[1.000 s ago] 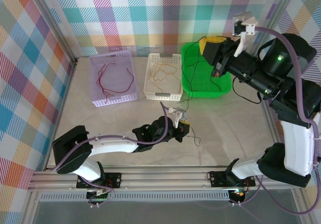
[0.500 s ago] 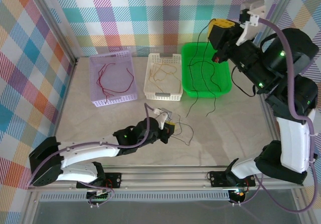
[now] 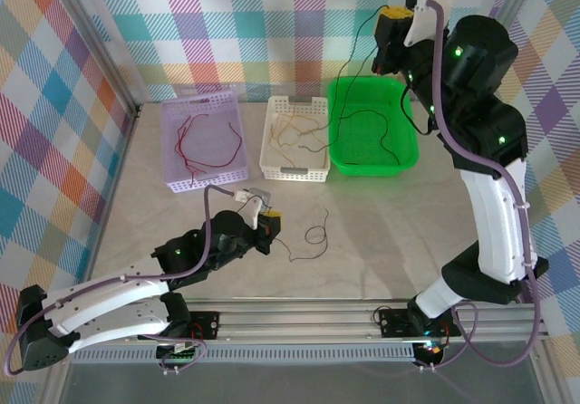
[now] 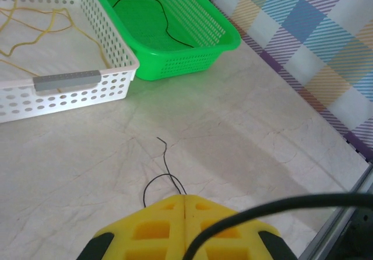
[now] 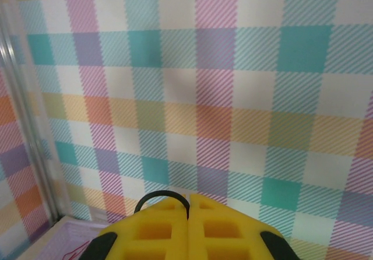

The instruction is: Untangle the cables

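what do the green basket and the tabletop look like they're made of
The green basket: likely moulded plastic, slightly glossy, walls a grid of small holes. The tabletop: pale stone-look with faint veins, matte; real stone or laminate, cannot tell.

Left arm stretched low, left claw (image 3: 271, 216) well to the near-left of the green basket (image 3: 373, 169), jaws closed on a loose black cable (image 4: 165, 158), right arm reared tall, right claw (image 3: 388, 16) high above the basket's far edge, jaws closed on a hanging black cable (image 5: 152, 194).
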